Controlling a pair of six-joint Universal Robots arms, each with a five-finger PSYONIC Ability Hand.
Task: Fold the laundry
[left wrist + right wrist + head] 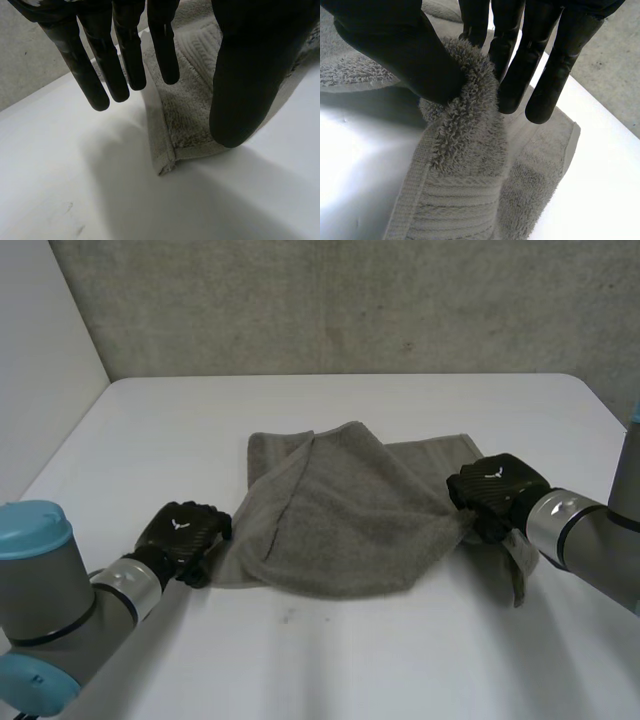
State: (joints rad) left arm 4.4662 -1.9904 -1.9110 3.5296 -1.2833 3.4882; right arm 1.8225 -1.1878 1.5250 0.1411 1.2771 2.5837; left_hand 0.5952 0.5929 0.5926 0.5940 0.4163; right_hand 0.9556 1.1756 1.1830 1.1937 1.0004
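Note:
A grey towel (340, 510) lies rumpled and partly folded over itself in the middle of the white table (330, 660). My left hand (180, 535) hovers at the towel's near left corner. In the left wrist view that hand (245, 75) has straight fingers (102, 65) spread from the thumb, and the towel corner (185, 125) lies flat on the table beneath them, not gripped. My right hand (497, 490) is at the towel's right edge. There its thumb (405, 45) and fingers pinch a bunched fold of towel (465, 165), and a strip hangs below the wrist.
A grey concrete wall (350, 300) runs behind the table, and a white panel (40, 360) stands at the left. Bare tabletop lies in front of the towel and behind it.

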